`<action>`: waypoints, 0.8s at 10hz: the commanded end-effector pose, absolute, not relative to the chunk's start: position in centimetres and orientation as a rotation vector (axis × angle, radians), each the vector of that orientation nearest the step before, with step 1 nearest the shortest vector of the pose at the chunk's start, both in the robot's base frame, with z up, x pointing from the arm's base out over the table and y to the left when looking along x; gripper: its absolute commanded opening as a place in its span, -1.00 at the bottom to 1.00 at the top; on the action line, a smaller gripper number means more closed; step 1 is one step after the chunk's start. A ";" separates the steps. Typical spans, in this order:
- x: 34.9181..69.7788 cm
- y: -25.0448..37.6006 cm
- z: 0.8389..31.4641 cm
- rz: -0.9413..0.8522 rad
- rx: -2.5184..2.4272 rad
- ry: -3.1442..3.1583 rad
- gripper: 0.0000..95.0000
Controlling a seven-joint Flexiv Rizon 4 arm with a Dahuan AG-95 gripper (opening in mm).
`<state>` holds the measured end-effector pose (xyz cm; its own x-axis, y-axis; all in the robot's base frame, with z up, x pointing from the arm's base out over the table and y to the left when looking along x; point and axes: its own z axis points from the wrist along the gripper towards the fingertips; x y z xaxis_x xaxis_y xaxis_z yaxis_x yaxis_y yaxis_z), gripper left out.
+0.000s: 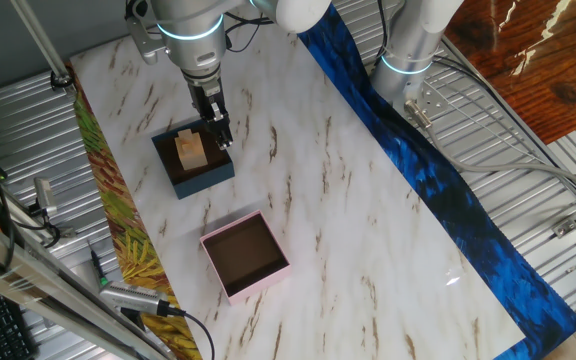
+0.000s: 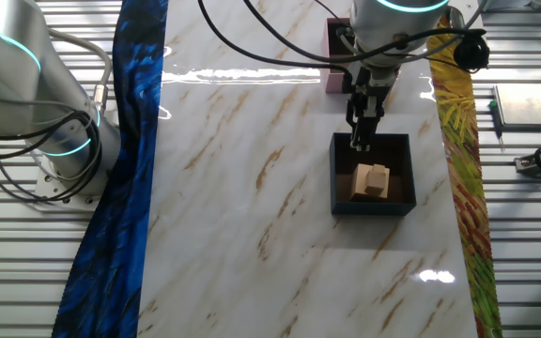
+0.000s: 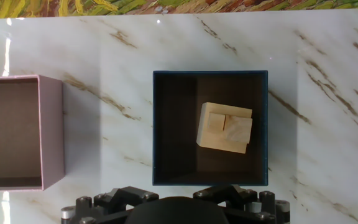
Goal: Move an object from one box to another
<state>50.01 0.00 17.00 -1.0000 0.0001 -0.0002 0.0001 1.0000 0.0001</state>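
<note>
The small navy-blue box (image 1: pixel 180 181) (image 2: pixel 342 188) (image 3: pixel 173 124) holds a light wooden block (image 1: pixel 191 152) (image 2: pixel 371 180) (image 3: pixel 224 127), right of centre in the hand view. My gripper (image 1: pixel 220 135) (image 2: pixel 360 141) hangs just above this box, over the wall farthest from the yellow cloth, beside the block and apart from it. Its fingers look spread, with nothing between them. The hand view shows only the gripper's dark base (image 3: pixel 179 210), not the fingertips. The pale-pink box (image 1: pixel 245 256) (image 3: pixel 51 130) with a brown inside stands next to the blue one; nothing shows in it.
A yellow leaf-patterned cloth (image 1: pixel 118 220) (image 2: pixel 454 131) borders one long side of the marble table and a blue cloth (image 1: pixel 438 180) (image 2: pixel 125 169) the other. In the other fixed view my arm hides most of the pink box (image 2: pixel 332 56). Cables and tools lie off the table beyond the yellow cloth.
</note>
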 end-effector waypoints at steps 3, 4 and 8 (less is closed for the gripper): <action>49.9 0.0 17.3 0.034 -0.414 3.062 -1.00; 50.0 0.0 17.3 0.033 -0.459 3.048 -1.00; 49.9 0.0 17.3 0.052 -0.573 3.012 -1.00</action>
<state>49.94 -0.06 17.32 -0.9548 -0.2903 -0.0641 -0.2917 0.9564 0.0141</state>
